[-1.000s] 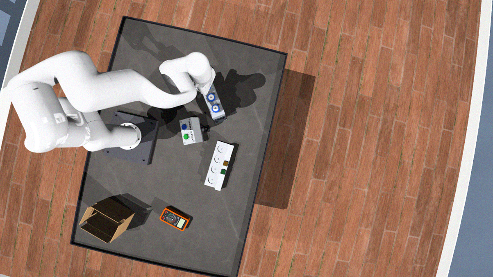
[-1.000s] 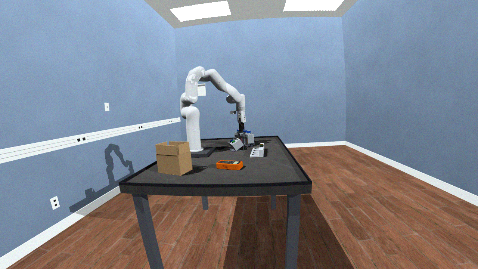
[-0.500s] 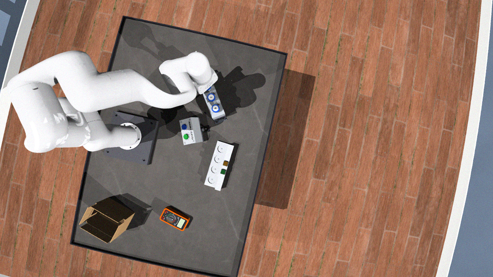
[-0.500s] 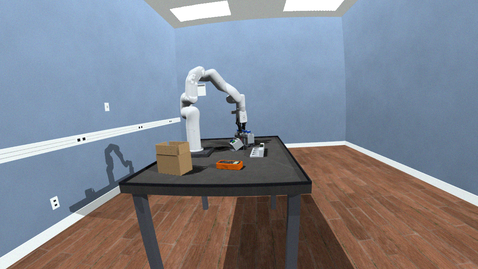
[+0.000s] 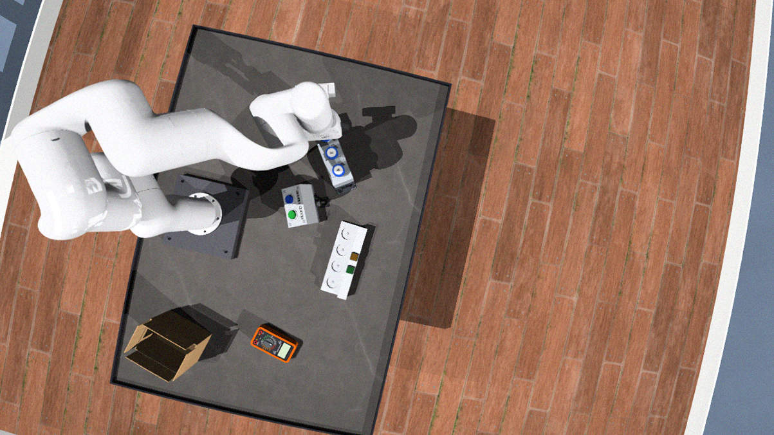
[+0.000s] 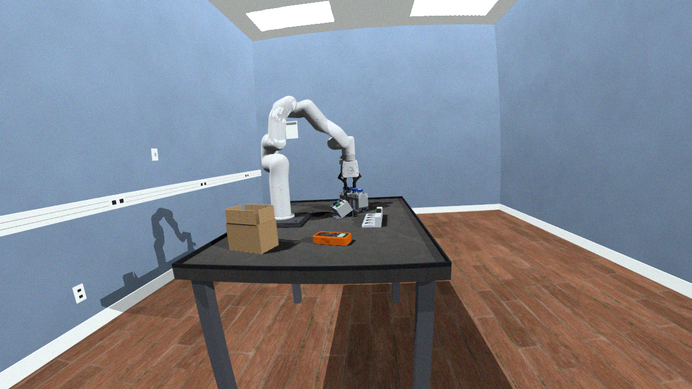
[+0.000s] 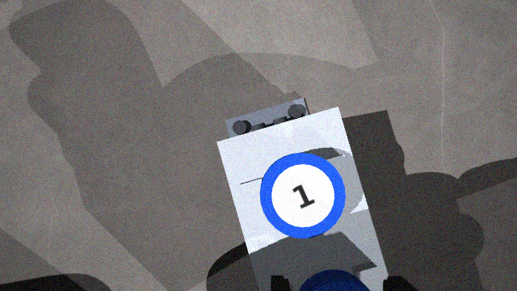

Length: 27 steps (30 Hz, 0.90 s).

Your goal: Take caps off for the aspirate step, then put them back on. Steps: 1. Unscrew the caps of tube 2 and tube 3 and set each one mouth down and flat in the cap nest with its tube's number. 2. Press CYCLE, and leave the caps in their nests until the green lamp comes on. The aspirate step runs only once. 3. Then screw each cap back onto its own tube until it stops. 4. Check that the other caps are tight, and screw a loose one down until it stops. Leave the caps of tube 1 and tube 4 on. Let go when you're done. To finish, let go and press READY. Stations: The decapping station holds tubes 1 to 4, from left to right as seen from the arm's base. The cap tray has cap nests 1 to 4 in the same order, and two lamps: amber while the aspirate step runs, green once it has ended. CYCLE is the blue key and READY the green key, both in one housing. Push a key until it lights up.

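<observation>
The claw (image 6: 351, 186), partly open, straddles what looks like tube 2's cap (image 7: 334, 281), gripping nothing.

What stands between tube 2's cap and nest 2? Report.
Only tube 3's cap and tube 4's cap stand along the line to nest 2; lifted above them, nothing visible blocks. The key housing sits aside.

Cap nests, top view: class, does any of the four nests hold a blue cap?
No. In the top view all four nests of the cap tray show white and bare of caps.
</observation>
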Tool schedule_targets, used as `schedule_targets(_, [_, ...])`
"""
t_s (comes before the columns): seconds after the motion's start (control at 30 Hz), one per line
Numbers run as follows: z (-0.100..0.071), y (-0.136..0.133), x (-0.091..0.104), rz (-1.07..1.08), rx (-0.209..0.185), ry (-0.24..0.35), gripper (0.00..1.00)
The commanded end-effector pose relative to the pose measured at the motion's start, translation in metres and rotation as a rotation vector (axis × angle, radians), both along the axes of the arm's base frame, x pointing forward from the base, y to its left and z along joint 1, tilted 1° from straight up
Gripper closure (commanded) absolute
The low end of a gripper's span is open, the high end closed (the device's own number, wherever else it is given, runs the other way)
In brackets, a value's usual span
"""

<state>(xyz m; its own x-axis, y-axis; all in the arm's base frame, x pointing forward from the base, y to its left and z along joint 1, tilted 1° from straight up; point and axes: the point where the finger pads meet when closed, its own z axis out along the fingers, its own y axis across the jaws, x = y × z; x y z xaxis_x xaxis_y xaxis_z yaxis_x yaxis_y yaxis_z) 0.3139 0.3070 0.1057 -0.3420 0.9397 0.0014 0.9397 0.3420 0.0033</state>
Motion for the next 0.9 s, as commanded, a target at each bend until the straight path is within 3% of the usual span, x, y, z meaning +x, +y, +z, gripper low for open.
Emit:
schedule_targets(0.0, [0.0012,0.0008,0.0007,-0.279,-0.005,-0.01,0.54])
schedule_targets(0.17, [0.0012,0.0008,0.0007,-0.499,-0.004,-0.011,0.54])
schedule_targets(0.4, [0.0012,0.0008,0.0007,-0.499,-0.004,-0.011,0.54])
schedule_targets(0.43, [0.0012,0.0008,0.0007,-0.499,-0.004,-0.011,1.0])
schedule_targets(0.87, [0.0012,0.0008,0.0007,-0.499,-0.004,-0.011,1.0])
